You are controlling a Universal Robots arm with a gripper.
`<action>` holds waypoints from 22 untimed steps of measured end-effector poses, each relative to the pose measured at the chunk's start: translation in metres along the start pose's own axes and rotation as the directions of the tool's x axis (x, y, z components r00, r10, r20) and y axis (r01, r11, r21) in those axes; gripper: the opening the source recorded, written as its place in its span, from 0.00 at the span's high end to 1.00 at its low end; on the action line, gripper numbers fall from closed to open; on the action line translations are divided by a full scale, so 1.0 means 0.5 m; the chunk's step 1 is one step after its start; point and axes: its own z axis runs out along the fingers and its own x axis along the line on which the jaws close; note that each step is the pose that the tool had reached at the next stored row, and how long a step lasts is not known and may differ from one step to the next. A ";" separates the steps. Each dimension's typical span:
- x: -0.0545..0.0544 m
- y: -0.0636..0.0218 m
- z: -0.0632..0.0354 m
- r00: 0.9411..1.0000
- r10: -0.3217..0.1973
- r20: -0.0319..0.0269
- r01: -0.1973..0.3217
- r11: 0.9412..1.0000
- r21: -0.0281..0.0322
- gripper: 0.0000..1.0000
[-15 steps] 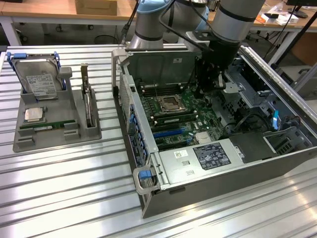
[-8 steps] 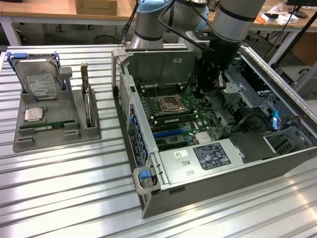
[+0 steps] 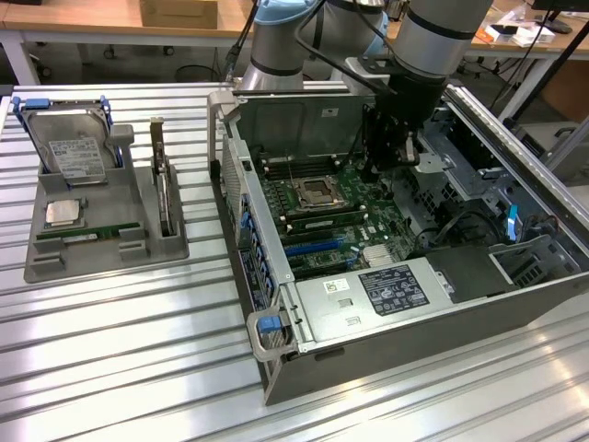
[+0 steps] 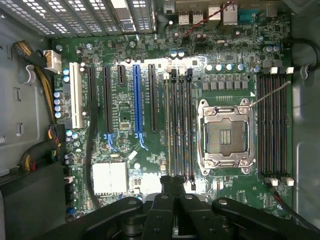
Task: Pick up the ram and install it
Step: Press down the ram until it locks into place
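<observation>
Starting at the exterior view's left, your tray [image 3: 55,262] holds one ram [image 3: 87,232] lying low in its front groove. Its long axis runs across the view, left to right. Nothing touches it, so that one is not yet picked up.

Moving right into the case [image 3: 304,368], a seated stick [image 3: 317,224] [image 4: 168,125] stands on edge in a slot on the board [image 3: 354,241], just beside the empty socket [image 3: 316,191]. Its long axis runs parallel to the other slots. I judge this one installed, or close to it, though I can't tell whether its latches are home.

Further right, your gripper [image 3: 377,170] [image 4: 172,187] hangs over the board near the slots' end. Its fingers [image 4: 165,192] are drawn together with nothing between them
</observation>
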 end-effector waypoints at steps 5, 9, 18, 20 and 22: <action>0.000 0.000 0.000 0.997 0.079 0.003 -0.079 0.997 -0.002 0.89; 0.000 0.000 0.000 0.987 0.158 0.005 -0.158 0.987 -0.004 0.89; 0.000 0.000 0.000 0.913 0.409 0.012 -0.408 0.913 -0.013 0.89; 0.000 0.000 0.000 0.891 0.453 0.013 -0.453 0.891 -0.015 0.89; 0.000 0.000 0.000 0.863 0.505 0.014 -0.505 0.863 -0.017 0.89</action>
